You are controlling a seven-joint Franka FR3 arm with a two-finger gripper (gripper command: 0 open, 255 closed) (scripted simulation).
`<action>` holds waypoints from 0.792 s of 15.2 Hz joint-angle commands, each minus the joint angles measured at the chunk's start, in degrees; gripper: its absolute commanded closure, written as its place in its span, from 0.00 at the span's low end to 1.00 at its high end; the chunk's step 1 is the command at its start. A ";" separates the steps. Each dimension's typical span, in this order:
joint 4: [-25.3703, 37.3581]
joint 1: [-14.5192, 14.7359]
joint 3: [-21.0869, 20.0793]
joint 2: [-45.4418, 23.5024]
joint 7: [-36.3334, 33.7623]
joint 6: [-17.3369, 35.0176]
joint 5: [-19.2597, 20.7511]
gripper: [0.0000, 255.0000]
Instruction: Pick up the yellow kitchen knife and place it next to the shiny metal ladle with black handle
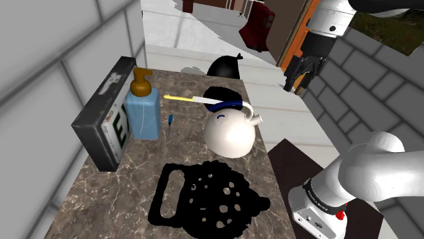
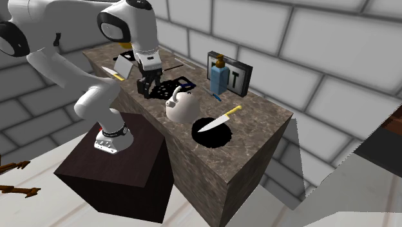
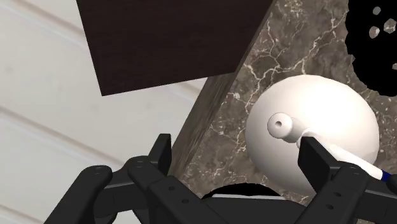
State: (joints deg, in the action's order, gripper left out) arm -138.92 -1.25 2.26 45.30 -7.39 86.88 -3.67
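The knife (image 1: 185, 99) has a yellow handle and a pale blade. It lies on the marble tabletop (image 1: 136, 176) with its blade over a flat black round shape (image 1: 221, 93). In the second exterior view the knife (image 2: 220, 120) rests across that black shape (image 2: 214, 134) near the table's end. A black perforated utensil with a loop handle (image 1: 210, 195) lies closer to the stand. My gripper (image 1: 299, 75) hangs open and empty above the table's side edge, well apart from the knife. In the wrist view the gripper (image 3: 240, 159) has a white kettle (image 3: 318, 127) just beyond its fingers.
The white kettle (image 1: 230, 130) with a blue handle stands between the knife and the perforated utensil. A blue soap bottle with an orange pump (image 1: 141, 108) and a framed sign (image 1: 100, 119) stand along the wall side. A black bag (image 1: 226, 66) sits beyond the table. The dark stand (image 2: 116, 169) is beside the table.
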 commanded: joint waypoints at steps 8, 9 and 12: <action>2.66 3.69 2.49 -14.16 11.65 11.96 1.48 0.00; 3.36 4.21 2.74 -16.30 13.27 13.46 1.53 0.00; 5.91 5.72 3.30 -22.74 18.05 17.60 1.44 0.00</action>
State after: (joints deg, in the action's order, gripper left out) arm -133.91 3.97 5.26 25.13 8.79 102.68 -2.21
